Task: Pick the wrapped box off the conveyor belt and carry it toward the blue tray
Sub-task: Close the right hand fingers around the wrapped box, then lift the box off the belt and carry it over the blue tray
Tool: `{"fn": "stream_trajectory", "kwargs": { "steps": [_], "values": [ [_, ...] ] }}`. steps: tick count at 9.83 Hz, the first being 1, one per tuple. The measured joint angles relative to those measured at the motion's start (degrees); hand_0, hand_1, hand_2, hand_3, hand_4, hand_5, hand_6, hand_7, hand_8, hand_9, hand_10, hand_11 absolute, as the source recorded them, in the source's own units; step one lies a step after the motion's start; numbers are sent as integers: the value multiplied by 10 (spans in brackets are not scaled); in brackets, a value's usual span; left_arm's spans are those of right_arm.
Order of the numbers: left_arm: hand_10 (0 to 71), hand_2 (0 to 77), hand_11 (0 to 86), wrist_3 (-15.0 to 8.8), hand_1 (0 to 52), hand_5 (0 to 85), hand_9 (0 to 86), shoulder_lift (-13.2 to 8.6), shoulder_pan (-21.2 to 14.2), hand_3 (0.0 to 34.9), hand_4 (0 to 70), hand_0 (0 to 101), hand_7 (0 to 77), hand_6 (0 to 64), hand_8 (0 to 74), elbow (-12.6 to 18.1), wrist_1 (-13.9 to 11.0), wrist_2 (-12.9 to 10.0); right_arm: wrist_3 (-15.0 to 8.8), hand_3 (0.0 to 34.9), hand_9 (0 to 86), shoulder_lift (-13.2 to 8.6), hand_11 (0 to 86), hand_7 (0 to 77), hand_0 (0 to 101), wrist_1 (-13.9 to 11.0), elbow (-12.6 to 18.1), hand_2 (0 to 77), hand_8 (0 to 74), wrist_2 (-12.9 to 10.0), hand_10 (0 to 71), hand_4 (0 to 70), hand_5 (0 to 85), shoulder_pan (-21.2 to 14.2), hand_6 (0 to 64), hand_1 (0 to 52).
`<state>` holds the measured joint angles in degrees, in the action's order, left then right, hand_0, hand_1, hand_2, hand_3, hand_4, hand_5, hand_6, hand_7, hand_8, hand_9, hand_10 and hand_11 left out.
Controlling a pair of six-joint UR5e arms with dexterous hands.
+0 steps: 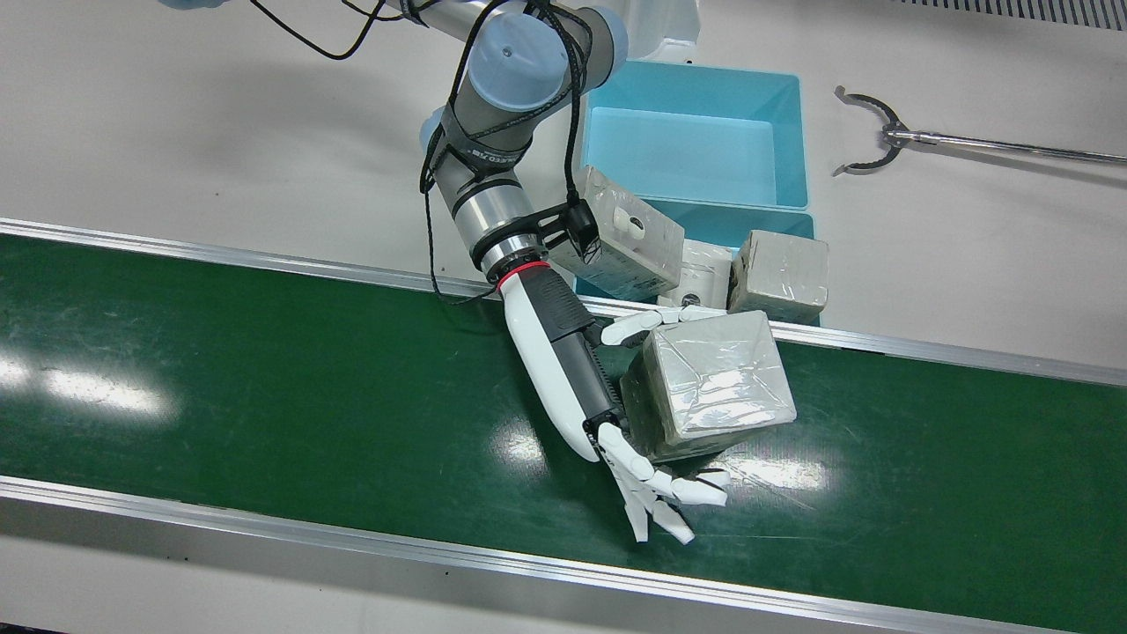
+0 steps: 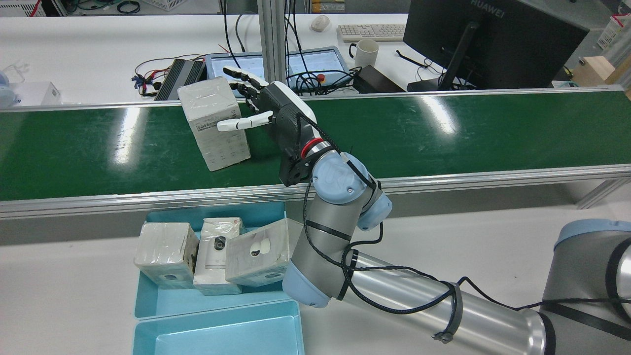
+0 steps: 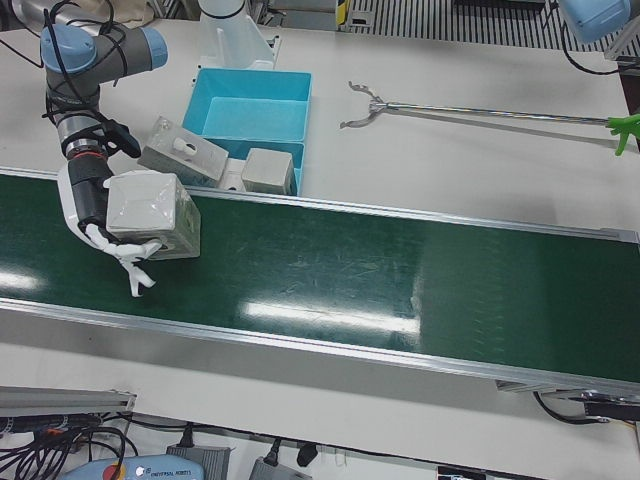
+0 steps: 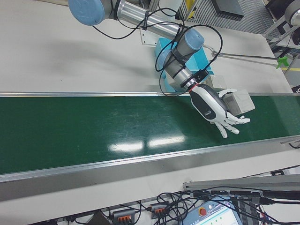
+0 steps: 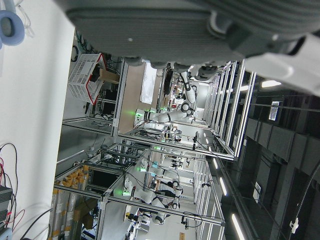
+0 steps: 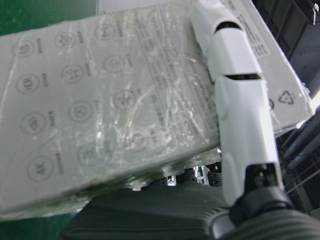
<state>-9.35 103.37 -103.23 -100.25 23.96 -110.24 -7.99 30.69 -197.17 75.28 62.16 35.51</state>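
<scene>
The wrapped box (image 1: pixel 713 383) stands slightly tilted on the green belt (image 1: pixel 264 379); it also shows in the rear view (image 2: pixel 214 123) and the left-front view (image 3: pixel 145 210). My right hand (image 1: pixel 572 370) is beside it with its palm against the box. Its thumb (image 6: pixel 235 100) lies across one face. Its other fingers (image 1: pixel 660 502) are stretched out and spread past the opposite side, not curled on the box. Two blue trays (image 1: pixel 797 141) sit just behind the belt. My left hand (image 5: pixel 175 30) shows only as a dark edge in its own view.
The tray nearest the belt (image 2: pixel 148 305) holds three wrapped boxes (image 2: pixel 165 254) leaning together. The farther tray (image 1: pixel 696 150) has nothing in it. A long grabber tool (image 1: pixel 880 132) lies on the table beside the trays. Metal rails (image 1: pixel 264 260) edge the belt.
</scene>
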Motion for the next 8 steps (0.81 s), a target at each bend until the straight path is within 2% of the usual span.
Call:
{"fn": "stream_trajectory", "kwargs": {
  "steps": [1, 2, 3, 4, 5, 6, 7, 8],
  "values": [
    [5, 5, 0, 0, 0, 5, 5, 0, 0, 0, 5, 0, 5, 5, 5, 0, 0, 0, 0, 76, 175, -8, 5, 382, 542, -2, -5, 218, 142, -1, 16, 202, 267, -2, 158, 224],
    [5, 5, 0, 0, 0, 5, 0, 0, 0, 0, 5, 0, 5, 5, 5, 0, 0, 0, 0, 25, 267, -11, 5, 404, 576, -9, -4, 245, 235, -2, 93, 289, 327, -3, 207, 207],
    [0, 5, 5, 0, 0, 5, 5, 0, 0, 0, 5, 0, 5, 5, 5, 0, 0, 0, 0, 13, 360, -5, 22, 409, 553, -27, 14, 278, 349, -4, 245, 316, 333, -3, 229, 164],
    [5, 5, 0, 0, 0, 11, 0, 0, 0, 0, 5, 0, 5, 5, 5, 0, 0, 0, 0, 13, 360, 8, 22, 409, 553, -53, 50, 278, 349, -7, 245, 316, 333, -2, 229, 164],
    [0, 5, 0, 0, 0, 11, 0, 0, 0, 0, 5, 0, 5, 5, 5, 0, 0, 0, 0, 20, 360, 29, 125, 415, 541, -84, 105, 322, 376, -14, 322, 338, 333, -1, 251, 120],
    [5, 5, 0, 0, 0, 11, 5, 0, 0, 0, 5, 0, 5, 0, 5, 0, 0, 0, 0, 2, 371, 49, 256, 415, 512, -109, 156, 344, 398, -20, 425, 338, 333, -1, 256, 93],
    [5, 5, 5, 0, 0, 11, 5, 0, 0, 0, 5, 0, 5, 5, 5, 0, 0, 0, 0, 2, 371, 65, 256, 415, 512, -125, 198, 344, 398, -23, 425, 338, 333, -1, 256, 93],
    [5, 5, 5, 0, 0, 11, 5, 0, 0, 0, 5, 0, 5, 5, 5, 0, 0, 0, -3, 3, 371, 75, 267, 415, 506, -135, 225, 382, 442, -25, 458, 338, 333, -7, 256, 54]
  ]
}}
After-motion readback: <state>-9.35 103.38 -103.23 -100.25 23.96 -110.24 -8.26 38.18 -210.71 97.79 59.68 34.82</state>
